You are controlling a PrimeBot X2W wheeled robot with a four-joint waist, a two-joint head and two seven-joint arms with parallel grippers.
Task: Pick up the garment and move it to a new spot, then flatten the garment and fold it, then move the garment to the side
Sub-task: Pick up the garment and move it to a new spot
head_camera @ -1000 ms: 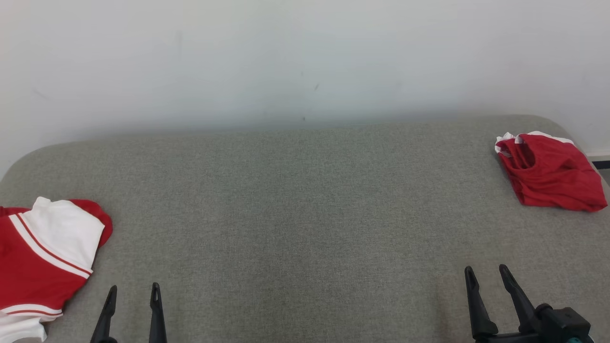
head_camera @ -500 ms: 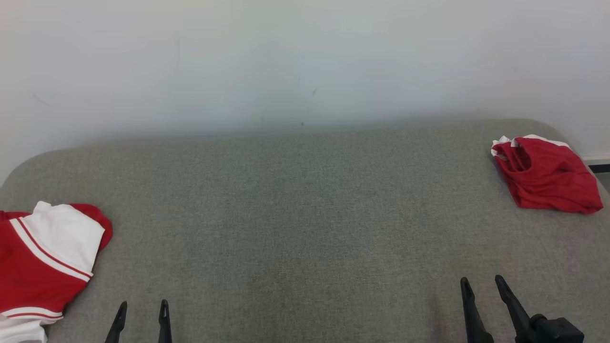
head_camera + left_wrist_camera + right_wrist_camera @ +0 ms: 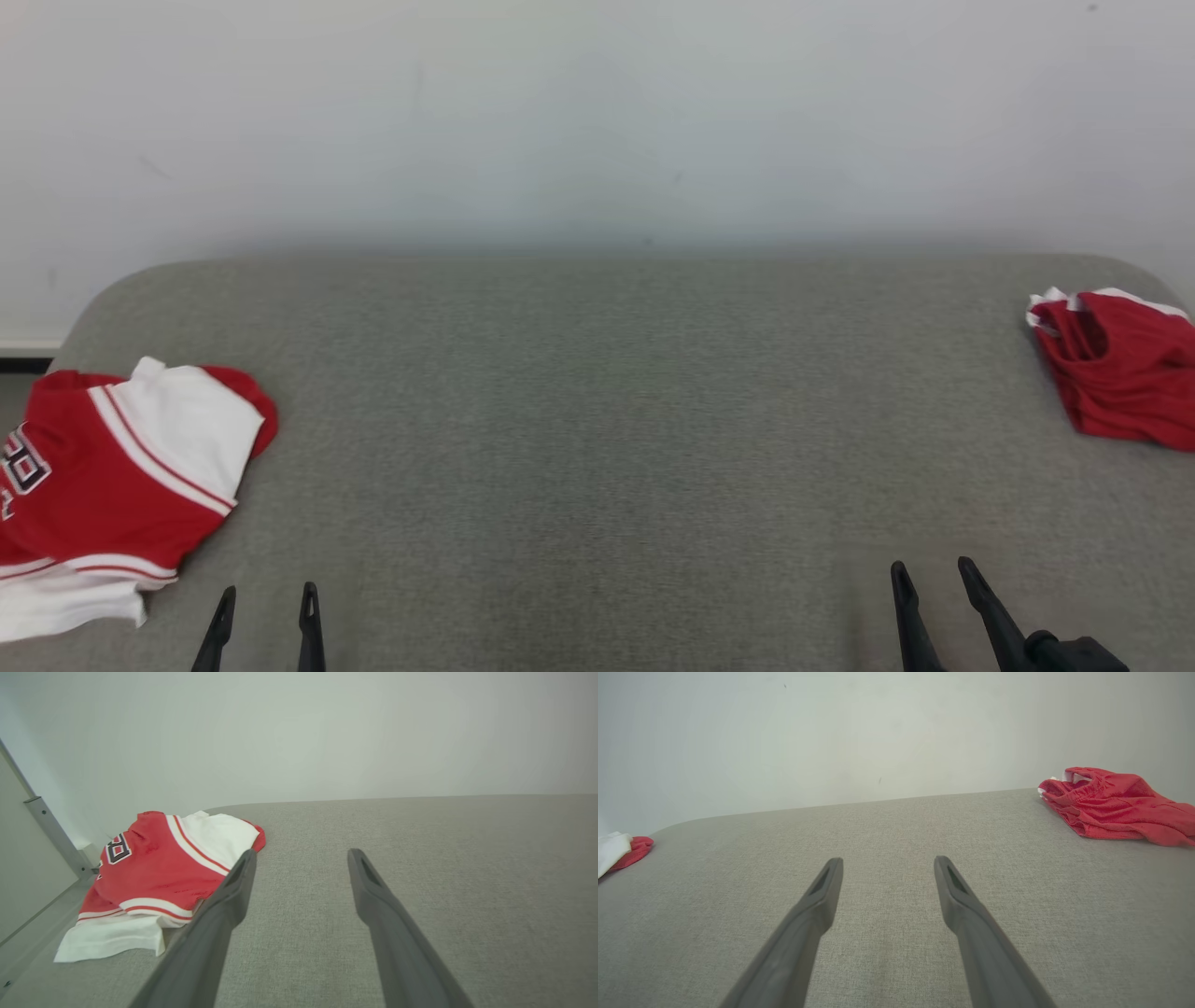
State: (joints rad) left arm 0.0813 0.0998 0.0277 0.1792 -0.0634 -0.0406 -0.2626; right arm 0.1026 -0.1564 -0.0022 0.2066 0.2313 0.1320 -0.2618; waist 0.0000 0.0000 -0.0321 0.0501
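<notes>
Head view has swung toward the robot's left since a second ago: everything on the grey padded surface [image 3: 597, 420] now sits further right in the frame, so it is the camera that turned, not the clothes.

At the left edge, the red-and-white jersey [image 3: 121, 476] shows more of itself, lettering included, lying loosely bunched, with an uneven outline. Just right of it, at the bottom, the left gripper [image 3: 268, 591] has sunk lower in the frame, its fingers apart and holding nothing. Across the bare middle, at the lower right, the right gripper [image 3: 932, 565] has also dropped back, spread wide and empty.

At the far right edge, the crumpled red garment [image 3: 1120, 373] is now partly cut off.

My guess is that one piece is finished and set aside. The jersey looks like the next pick, though nothing has been reached for yet.
</notes>
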